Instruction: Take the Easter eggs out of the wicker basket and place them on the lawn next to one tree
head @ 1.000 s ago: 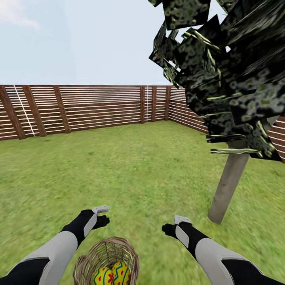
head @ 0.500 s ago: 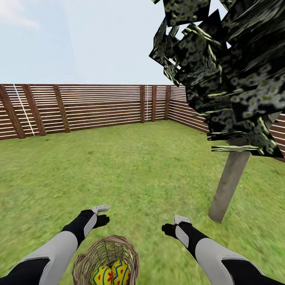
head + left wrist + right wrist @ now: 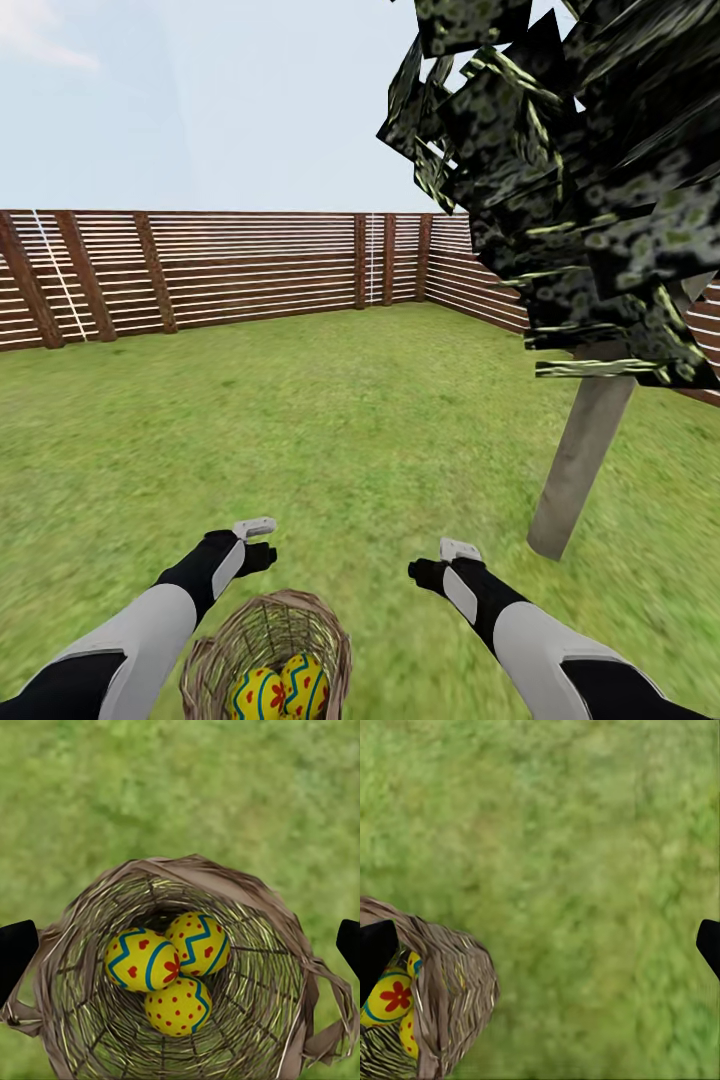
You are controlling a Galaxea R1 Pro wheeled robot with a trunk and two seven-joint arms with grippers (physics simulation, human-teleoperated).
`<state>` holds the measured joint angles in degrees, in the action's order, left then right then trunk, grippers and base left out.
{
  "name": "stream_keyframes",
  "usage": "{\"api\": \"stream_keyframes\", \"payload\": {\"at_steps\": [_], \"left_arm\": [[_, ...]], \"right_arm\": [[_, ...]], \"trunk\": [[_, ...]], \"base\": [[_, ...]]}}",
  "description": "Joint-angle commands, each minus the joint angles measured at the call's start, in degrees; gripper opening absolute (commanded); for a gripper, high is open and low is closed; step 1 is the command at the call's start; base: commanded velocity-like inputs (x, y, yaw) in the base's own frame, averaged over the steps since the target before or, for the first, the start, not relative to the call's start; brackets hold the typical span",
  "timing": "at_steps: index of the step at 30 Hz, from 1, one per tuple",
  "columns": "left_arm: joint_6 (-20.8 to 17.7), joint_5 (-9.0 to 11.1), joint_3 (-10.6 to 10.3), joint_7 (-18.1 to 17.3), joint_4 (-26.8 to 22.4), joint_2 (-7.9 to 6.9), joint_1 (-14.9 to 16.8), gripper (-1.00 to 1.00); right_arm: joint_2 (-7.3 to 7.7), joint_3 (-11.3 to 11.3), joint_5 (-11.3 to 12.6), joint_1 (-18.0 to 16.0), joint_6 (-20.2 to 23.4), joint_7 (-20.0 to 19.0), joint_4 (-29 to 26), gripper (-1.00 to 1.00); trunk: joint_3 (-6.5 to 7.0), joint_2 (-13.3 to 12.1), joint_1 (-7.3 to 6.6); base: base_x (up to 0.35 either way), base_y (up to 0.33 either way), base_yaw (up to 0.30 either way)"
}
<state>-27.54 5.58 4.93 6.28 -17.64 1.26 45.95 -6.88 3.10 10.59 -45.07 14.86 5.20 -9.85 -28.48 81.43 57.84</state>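
The wicker basket (image 3: pixel 268 640) sits on the lawn (image 3: pixel 340 430) at the near edge of the head view, between my two arms. In the left wrist view three yellow Easter eggs (image 3: pixel 141 960) with blue zigzags and red dots lie together in the basket (image 3: pixel 255 945). My left gripper (image 3: pixel 180 945) hangs open straight above them, its fingertips (image 3: pixel 15 952) wide apart. My right gripper (image 3: pixel 540 949) is open over bare grass beside the basket (image 3: pixel 450 990). In the head view the left gripper (image 3: pixel 258 548) and right gripper (image 3: pixel 432 572) hover just beyond the basket. The tree (image 3: pixel 585 460) stands to the right.
A brown slatted wooden fence (image 3: pixel 250 270) rings the grass at the back and on the right. The tree's dark blocky foliage (image 3: pixel 570 180) overhangs the upper right. Open grass stretches ahead and to the left.
The whole head view has shifted very slightly, so the tree sits a little further right. Arms, basket and eggs hold their places.
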Motion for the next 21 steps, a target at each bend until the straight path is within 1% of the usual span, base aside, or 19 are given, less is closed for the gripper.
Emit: {"api": "stream_keyframes", "payload": {"at_steps": [1,3,4,6,7,8,9,11,12,13,14,15,16,17,18,20,21], "left_arm": [[-0.3,0.6,0.3,0.4,-0.1,0.05,0.0,1.00],[-0.5,0.6,0.3,0.4,-0.1,0.06,0.0,1.00],[-0.6,0.6,0.3,0.4,-0.1,0.06,0.0,1.00],[-0.8,0.6,0.3,0.4,-0.1,0.06,0.0,1.00],[-0.9,0.5,0.3,0.4,-0.1,0.06,0.0,1.00],[-0.9,0.5,0.3,0.4,-0.1,0.06,0.0,1.00],[-1.0,0.5,0.3,0.5,-0.1,0.06,0.0,1.00],[-1.0,0.5,0.3,0.6,-0.1,0.06,0.0,1.00],[-1.1,0.5,0.3,0.7,-0.1,0.06,0.0,1.00],[-1.1,0.5,0.3,0.7,0.0,0.06,0.0,1.00],[-1.2,0.4,0.3,0.8,0.0,0.09,0.0,1.00],[-1.2,0.4,0.3,0.9,0.0,0.10,0.0,1.00],[-1.2,0.4,0.3,0.9,0.0,0.15,0.0,1.00],[-1.3,0.4,0.3,0.9,0.0,0.17,0.0,1.00],[-1.3,0.4,0.3,1.0,0.0,0.19,0.0,1.00],[-1.4,0.4,0.3,1.0,0.0,0.24,0.0,1.00],[-1.7,0.4,0.3,1.1,0.0,0.27,0.0,1.00]], "right_arm": [[-0.09,0.3,0.4,0.8,-0.6,0.2,-1.8,1.00],[-0.16,0.2,0.4,2.3,-1.3,0.2,-4.2,1.00],[-0.22,0.1,0.4,4.2,-1.6,0.2,-7.5,1.00],[-0.29,0.1,0.4,6.3,-1.7,0.2,-11.6,1.00],[-0.34,0.0,0.4,8.6,-1.7,0.2,-16.2,1.00],[-0.35,0.0,0.5,9.9,-1.4,0.2,-18.6,1.00],[-0.37,0.0,0.5,12.5,-0.1,0.2,-23.6,1.00],[-0.39,0.0,0.5,15.0,1.7,0.2,-28.7,1.00],[-0.40,0.0,0.5,17.3,3.7,0.2,-33.8,1.00],[-0.42,0.0,0.5,18.3,4.6,0.2,-36.3,1.00],[-0.45,0.0,0.5,20.4,5.9,0.2,-40.9,1.00],[-0.46,0.0,0.5,21.3,6.4,0.2,-43.0,1.00],[-0.51,-0.1,0.5,23.1,7.1,0.2,-47.0,1.00],[-0.54,-0.1,0.5,23.8,7.6,0.2,-48.9,1.00],[-0.59,-0.2,0.5,25.4,8.7,0.2,-52.9,1.00],[-0.62,-0.2,0.5,27.1,10.4,0.2,-57.1,1.00],[-0.66,-0.3,0.6,28.9,12.6,0.2,-61.7,1.00]], "trunk": [[-0.25,0.5,0.22],[-0.61,1.3,0.66],[-0.78,1.7,0.88],[-1.14,2.5,1.32],[-1.32,2.9,1.54],[-1.50,3.3,1.76],[-1.68,3.7,1.98],[-2.04,4.5,2.42],[-2.22,4.9,2.64],[-2.40,5.3,2.86],[-2.58,5.7,3.08],[-2.76,6.1,3.30],[-2.94,6.5,3.52],[-3.12,6.9,3.74],[-3.30,7.3,3.96],[-3.66,8.1,4.40],[-3.84,8.5,4.62]], "base": [[0.000,0.000,0.000],[0.000,0.000,0.000],[0.000,0.000,0.000],[0.000,0.000,0.000],[0.000,0.000,0.000],[0.000,0.000,0.000],[0.000,0.000,0.000],[0.000,0.000,0.000],[0.000,0.000,0.000],[0.000,0.000,0.000],[0.000,0.000,0.000],[0.000,0.000,0.000],[0.000,0.000,0.000],[0.000,0.000,0.000],[0.000,0.000,0.000],[0.000,0.000,0.000],[0.000,0.000,0.000]]}}
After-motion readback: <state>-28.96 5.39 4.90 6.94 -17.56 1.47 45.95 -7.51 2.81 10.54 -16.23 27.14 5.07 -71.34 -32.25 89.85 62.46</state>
